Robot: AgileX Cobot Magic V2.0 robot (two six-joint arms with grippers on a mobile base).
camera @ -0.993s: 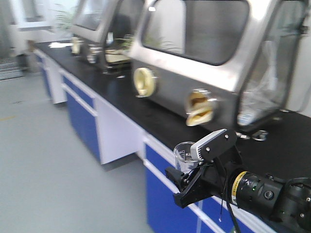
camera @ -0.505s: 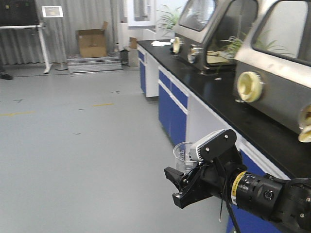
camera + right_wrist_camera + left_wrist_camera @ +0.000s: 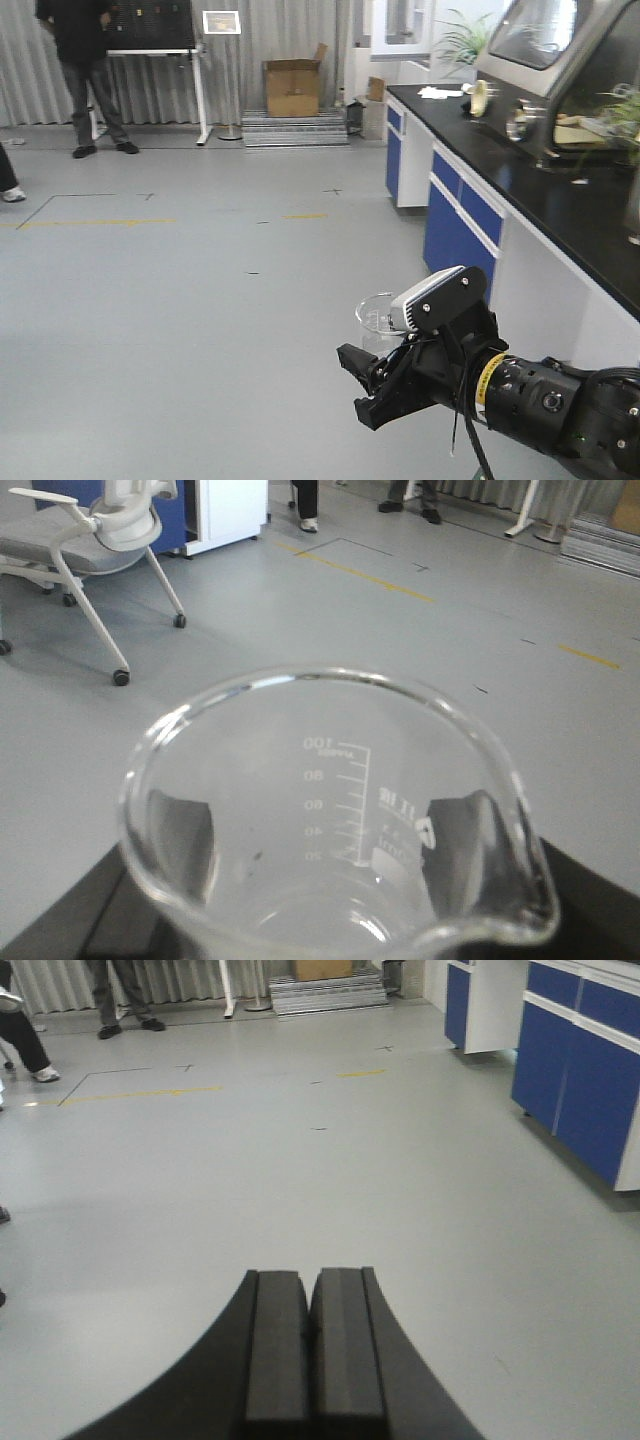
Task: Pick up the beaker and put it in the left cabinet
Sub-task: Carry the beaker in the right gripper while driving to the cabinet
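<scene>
Carried clear of the lab's long black counter (image 3: pixel 560 200), the beaker (image 3: pixel 377 318) rides upright in the right claw (image 3: pixel 364 382), out over open grey floor (image 3: pixel 200 300) and well off the counter's front edge. The wrist view shows why the hold looks secure. The dark pads (image 3: pixel 185 840) press the glass from opposite sides below the rim, leaving the pour lip free. The white graduation marks (image 3: pixel 345 800) face the camera. The glass looks empty, so a level carry matters here mostly for keeping the grip from sliding on the smooth wall.

The left claw (image 3: pixel 310 1330) is closed on nothing, its two pads pressed together, seemingly parked out of the way while the other arm does the work.

The left cabinet is in view only from the right wrist camera, so the placing step appears some way off. A person (image 3: pixel 85 70) stands at the far wall near a cardboard box (image 3: pixel 293 88). An office chair (image 3: pixel 100 530) stands on the floor in the right wrist view.
</scene>
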